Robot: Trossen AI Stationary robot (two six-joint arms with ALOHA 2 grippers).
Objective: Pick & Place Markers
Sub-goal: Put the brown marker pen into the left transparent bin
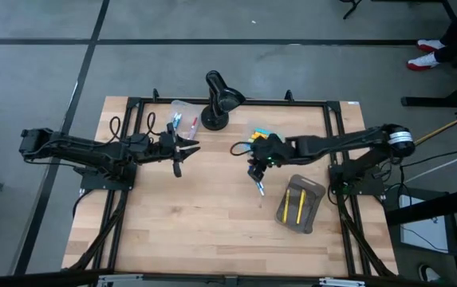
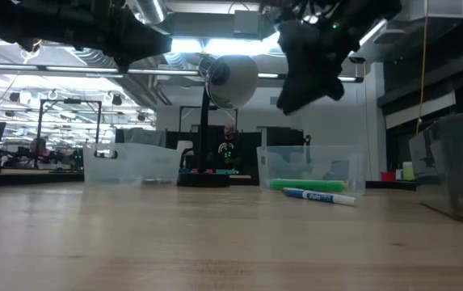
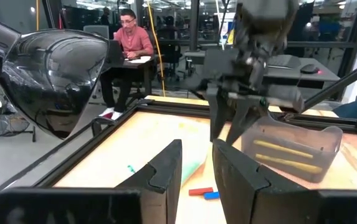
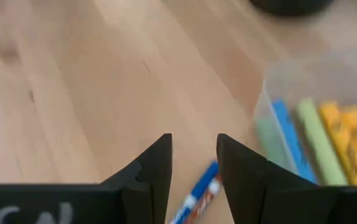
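Wood table (image 1: 196,231). Nearest the front edge, right side, is a grey tub (image 1: 316,199) with two yellow markers (image 1: 294,206) lying in it. Further in, mid-table, a blue marker (image 1: 258,188) lies flat and loose on the wood. The right gripper (image 4: 194,140) hangs above it, fingers parted with nothing between them, not touching it. Just behind, under the right arm, a clear tub (image 4: 265,93) holds blue, green and yellow markers. The left gripper (image 3: 197,146) sits left of centre, raised, fingers apart and empty. At the back edge are another clear tub (image 1: 179,108) with a few markers and a black lamp (image 1: 222,100).

The marker is likely light, stiff and smooth, so it could roll or twist. Best to pinch it at mid-barrel, fingers across its length.
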